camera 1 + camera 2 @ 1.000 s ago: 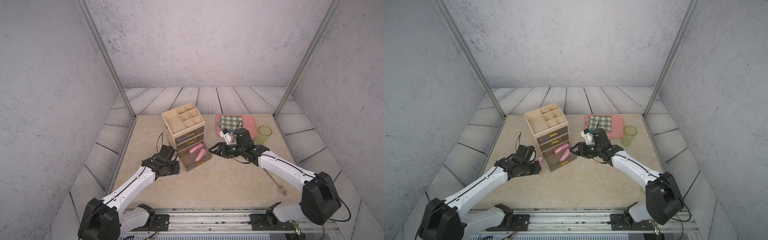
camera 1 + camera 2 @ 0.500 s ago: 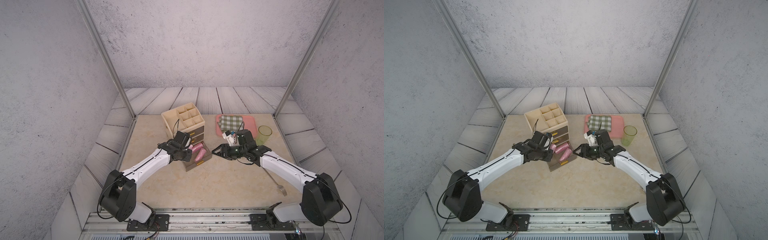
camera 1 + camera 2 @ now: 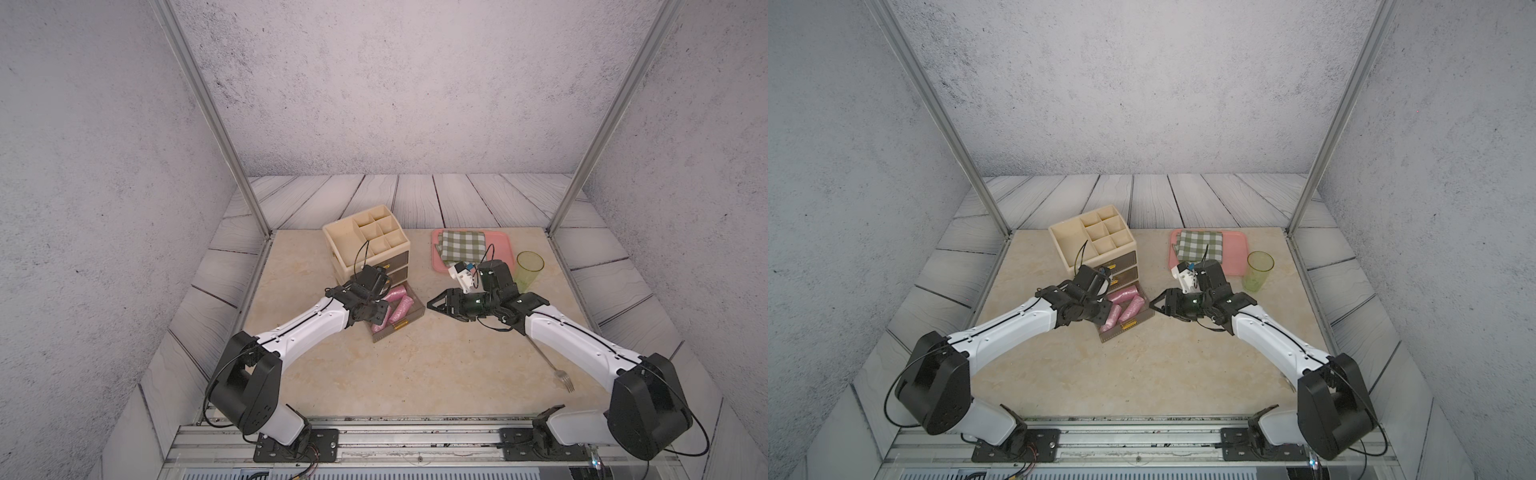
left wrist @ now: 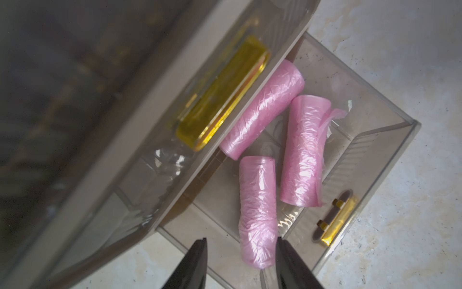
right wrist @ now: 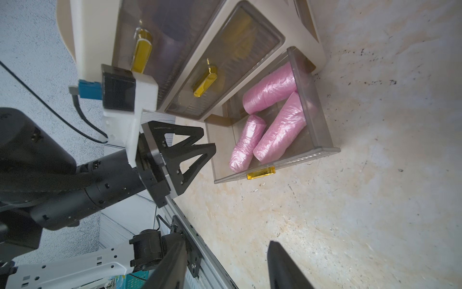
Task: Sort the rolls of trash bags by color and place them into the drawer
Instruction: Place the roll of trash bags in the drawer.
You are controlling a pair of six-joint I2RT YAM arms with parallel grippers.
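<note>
Left wrist view shows three pink rolls (image 4: 257, 212) lying in the open bottom drawer (image 4: 375, 160), with the left claw (image 4: 241, 241) parted and empty over them. We see no rolls on the table (image 3: 415, 374). The right claw (image 5: 228, 244) hovers half-open and empty, so sorting looks nearly finished.

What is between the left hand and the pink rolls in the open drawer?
Nothing visible. The left hand hangs open at the pulled-out drawer, whose top is uncovered; the nearest pink roll lies inside, close by.
</note>
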